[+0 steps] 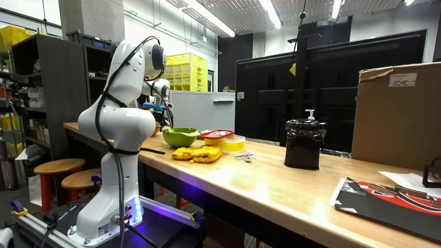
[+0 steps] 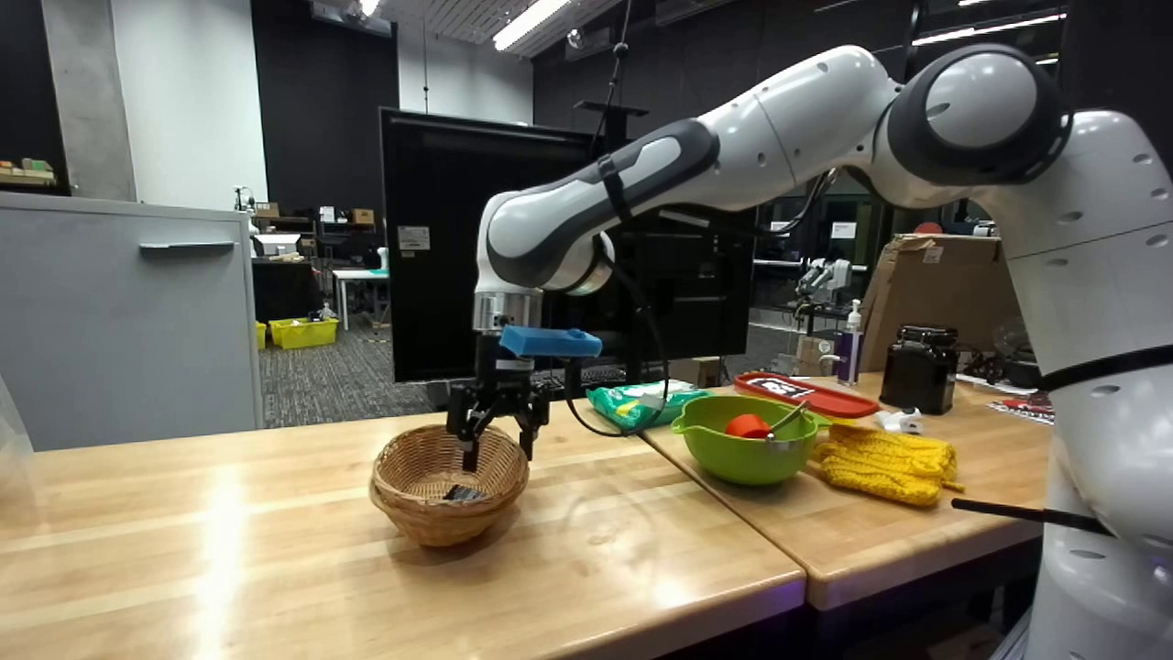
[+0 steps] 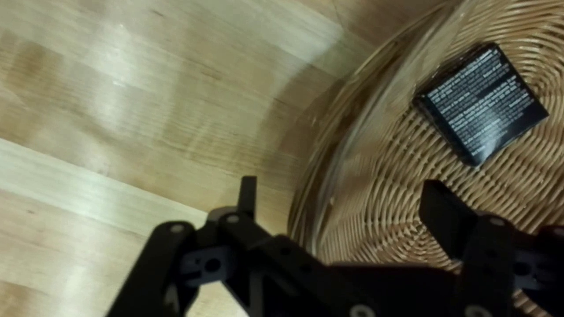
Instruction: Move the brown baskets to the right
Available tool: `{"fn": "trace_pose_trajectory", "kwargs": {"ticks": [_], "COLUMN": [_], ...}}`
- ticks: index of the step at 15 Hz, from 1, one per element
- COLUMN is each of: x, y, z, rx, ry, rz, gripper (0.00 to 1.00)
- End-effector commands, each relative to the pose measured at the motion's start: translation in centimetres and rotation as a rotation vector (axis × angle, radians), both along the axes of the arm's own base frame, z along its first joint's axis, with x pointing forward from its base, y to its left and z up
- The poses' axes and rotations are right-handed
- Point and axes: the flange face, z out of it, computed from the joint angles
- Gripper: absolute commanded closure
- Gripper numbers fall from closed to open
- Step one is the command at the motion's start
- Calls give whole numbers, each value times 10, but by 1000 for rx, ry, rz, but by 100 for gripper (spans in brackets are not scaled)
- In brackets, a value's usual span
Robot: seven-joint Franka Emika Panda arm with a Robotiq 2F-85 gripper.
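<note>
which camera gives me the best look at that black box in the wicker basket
The wrist view, where the black box shows its whole printed top, close up. In an exterior view, it's a small dark patch inside the wicker basket. Elsewhere, it can't be seen.

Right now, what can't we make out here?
Wicker basket: cut off by the wrist view's right edge; mostly hidden by the arm in an exterior view.
Black box: print too small and blurred to read, wrist view.
Red item: lower part hidden by the green bowl, in an exterior view.
</note>
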Motion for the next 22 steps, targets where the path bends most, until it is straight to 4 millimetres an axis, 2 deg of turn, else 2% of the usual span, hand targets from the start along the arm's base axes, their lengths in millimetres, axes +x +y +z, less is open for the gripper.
{"fn": "trace_pose_trajectory", "kwargs": {"ticks": [1, 4, 8, 13, 22], "x": [0, -1, 2, 5, 2], "y": [1, 1, 2, 3, -3], "z": [1, 3, 5, 12, 43], "rx": [8, 7, 6, 9, 11], "ry": [-11, -15, -10, -18, -20], "rz": [16, 17, 23, 28, 50], "gripper": [39, 64, 92, 99, 97]}}
